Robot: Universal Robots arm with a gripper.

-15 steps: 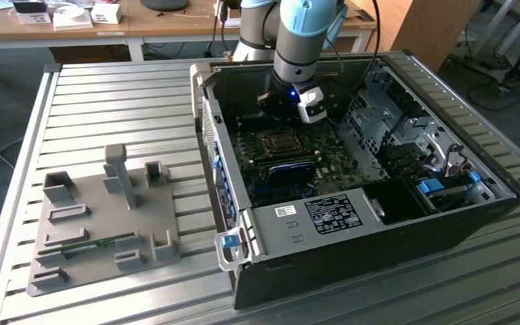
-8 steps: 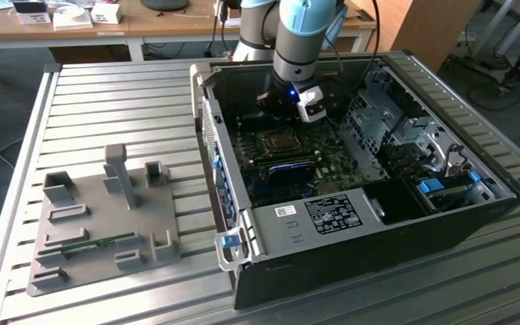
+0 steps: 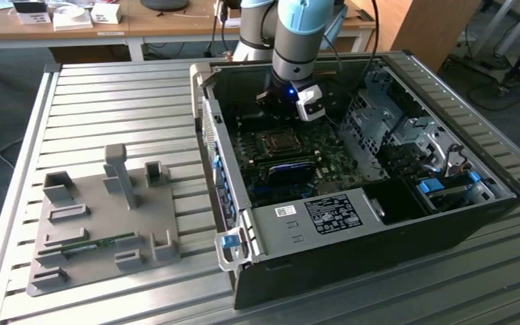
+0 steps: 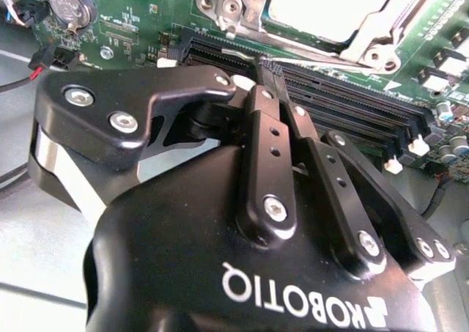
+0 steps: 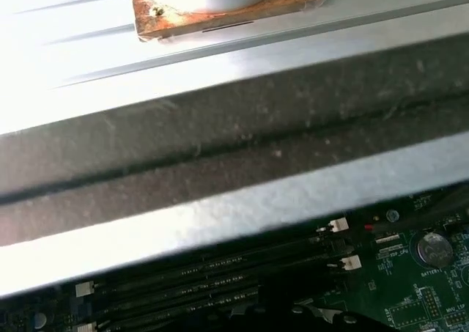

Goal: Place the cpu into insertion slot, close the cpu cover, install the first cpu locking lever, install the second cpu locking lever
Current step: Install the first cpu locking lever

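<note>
In the exterior view my gripper [image 3: 283,110] hangs inside the open computer case [image 3: 477,223], just above the far edge of the insertion slot [image 3: 278,141] on the green motherboard [image 3: 332,162]. In the second wrist view the black fingers [image 4: 267,138] meet at their tips, so the gripper [image 4: 262,63] is shut with nothing visible between them. The tips hover over the long black memory slots [image 4: 352,101]. Just beyond them the cpu [image 4: 330,2] shows its bright silver top in the socket. The silvery cpu cover [image 4: 364,44] lies around it.
A coin battery [image 4: 67,6] and a red-and-black cable [image 4: 29,75] sit beside the gripper. The case wall [image 5: 220,149] rises close along the memory slots [image 5: 220,281]. A grey fixture plate [image 3: 97,217] lies on the slatted table [image 3: 106,101] at the exterior view's left.
</note>
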